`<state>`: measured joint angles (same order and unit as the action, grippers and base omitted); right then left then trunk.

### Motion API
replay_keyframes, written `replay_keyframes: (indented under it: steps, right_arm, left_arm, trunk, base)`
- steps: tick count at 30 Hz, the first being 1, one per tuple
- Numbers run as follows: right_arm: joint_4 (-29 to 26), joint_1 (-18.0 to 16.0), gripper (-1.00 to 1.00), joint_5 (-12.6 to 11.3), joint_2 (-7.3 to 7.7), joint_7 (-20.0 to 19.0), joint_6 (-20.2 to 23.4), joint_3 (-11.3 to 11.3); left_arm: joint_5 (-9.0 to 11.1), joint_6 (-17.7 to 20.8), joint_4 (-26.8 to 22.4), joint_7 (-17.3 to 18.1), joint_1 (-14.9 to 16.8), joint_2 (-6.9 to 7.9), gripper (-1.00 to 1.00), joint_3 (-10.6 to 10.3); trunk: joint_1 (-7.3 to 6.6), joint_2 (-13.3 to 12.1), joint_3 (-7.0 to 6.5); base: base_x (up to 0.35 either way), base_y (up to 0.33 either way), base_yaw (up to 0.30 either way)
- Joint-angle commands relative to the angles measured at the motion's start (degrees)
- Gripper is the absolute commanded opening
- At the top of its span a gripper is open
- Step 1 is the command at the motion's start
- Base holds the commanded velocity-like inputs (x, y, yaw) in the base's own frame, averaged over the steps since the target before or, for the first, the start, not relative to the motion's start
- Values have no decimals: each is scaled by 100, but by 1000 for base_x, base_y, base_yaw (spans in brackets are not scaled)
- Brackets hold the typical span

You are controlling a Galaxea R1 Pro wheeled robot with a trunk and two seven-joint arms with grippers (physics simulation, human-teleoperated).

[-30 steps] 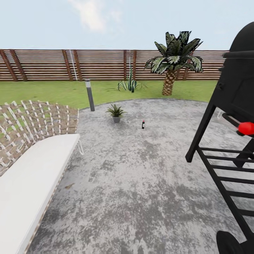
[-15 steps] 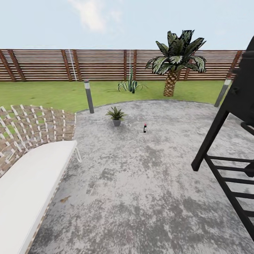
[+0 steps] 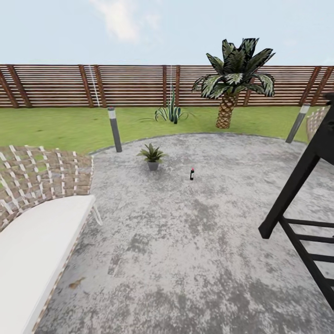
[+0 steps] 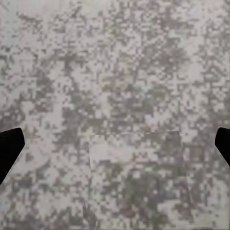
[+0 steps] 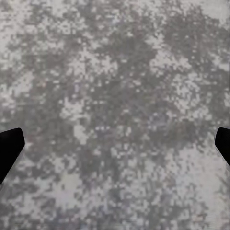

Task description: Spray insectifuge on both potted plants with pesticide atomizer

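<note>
The pesticide atomizer [image 3: 192, 174], a slim dark bottle with a red top, stands upright far ahead on the mottled grey patio [image 3: 185, 241]. To its left sits one potted plant [image 3: 152, 156], a low green rosette in a small grey pot. The second potted plant is out of view. In the left wrist view my left gripper [image 4: 115, 148] hangs open over bare paving, its dark fingertips [image 4: 8, 148] at the picture's edges. My right gripper [image 5: 115, 148] is open the same way above the patio, holding nothing.
A woven lounger with a white cushion [image 3: 32, 246] lies at the left. A black grill frame [image 3: 301, 218] stands at the right. Grey bollard lamps [image 3: 114, 130] [image 3: 297, 123] edge the patio. Beyond are lawn [image 3: 51, 125], an agave [image 3: 171, 112], a palm [image 3: 227, 106] and the slatted fence [image 3: 130, 86].
The whole view has shifted, so the camera moved: the grill has slid toward the right edge and a second bollard lamp came into sight. The bottle and plant stayed put.
</note>
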<state>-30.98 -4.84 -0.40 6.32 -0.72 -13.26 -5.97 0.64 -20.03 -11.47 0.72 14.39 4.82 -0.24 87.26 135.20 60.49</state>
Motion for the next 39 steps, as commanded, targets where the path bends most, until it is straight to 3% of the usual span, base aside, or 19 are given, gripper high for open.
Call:
replay_keyframes:
  steps: [1, 39]
  right_arm:
    - [4, -1, 100, -4, -1, -8, -19, -9]
    - [4, -3, 100, 14, 1, 0, -19, -12]
  left_arm:
    - [7, -18, 5, 7, 3, 1, 100, -2]
    - [7, -18, 5, 7, 3, 1, 100, -3]
  trunk:
    - [2, 1, 5]
    - [2, 1, 5]
  base:
    - [338, 0, 0]
    - [338, 0, 0]
